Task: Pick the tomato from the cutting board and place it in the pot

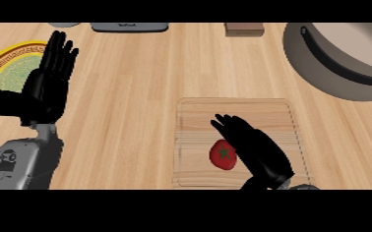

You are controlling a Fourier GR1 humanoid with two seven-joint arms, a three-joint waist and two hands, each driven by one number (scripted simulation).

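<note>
Black and straight-fingered, the right hand [256, 150] comes in from the lower edge and lies slantwise over the cutting board [240, 110], fingertips aimed up and to the left. Its fingers are stretched out close together and curl round nothing. The palm's left edge sits right against the tomato [222, 155], partly covering its right side; whether it touches cannot be told from this view.

At the left, the left hand [49, 81] rests open, fingers up and slightly spread, above its grey forearm [29, 159]. It overlaps the edge of a plate [16, 64] with a yellow patterned rim and a green centre.

Across the light wooden counter [131, 108], the pot [334, 61] shows at the upper right, a wide grey round vessel cut off by the view's edge, well apart from the board. Along the far edge lie a dark grey flat thing [129, 27] and a small brown block [244, 29].

Red and oval, the tomato bears a green star-shaped stem scar. It lies on the lower middle part of the pale wooden board, inside its grooved border.
</note>
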